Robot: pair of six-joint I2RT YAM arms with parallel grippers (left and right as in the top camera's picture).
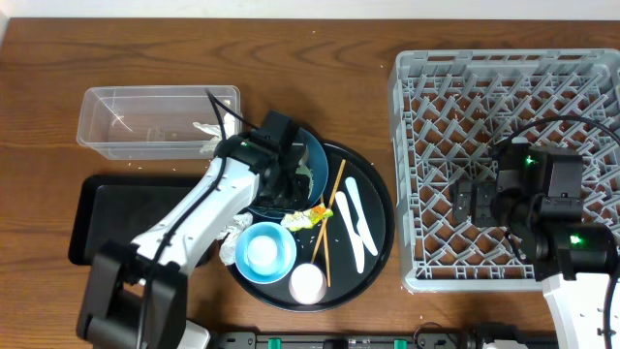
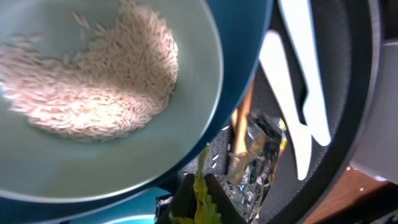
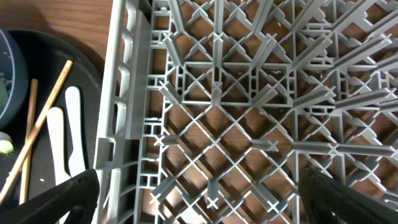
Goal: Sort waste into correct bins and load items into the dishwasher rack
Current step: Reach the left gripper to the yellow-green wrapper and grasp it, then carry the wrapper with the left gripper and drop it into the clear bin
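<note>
Sorting waste: clamping the wrapper [image 2: 250, 167] by its green edge in the left gripper [image 2: 199, 208], closed tight on it. Holding it low on the round tray [image 1: 380, 208], just beside the chopsticks [image 1: 334, 199] and the blue dish [image 1: 315, 155] with its bowl [image 2: 124, 165] of rice [image 2: 106, 81]. Likely calling next for lifting clear of the bowl's rim, then carrying left to a bin, either tub [image 1: 160, 121] or black tray [image 1: 116, 218]. Hovering the right gripper [image 3: 199, 199], spread wide and empty, over the rack [image 1: 504, 87].
</note>
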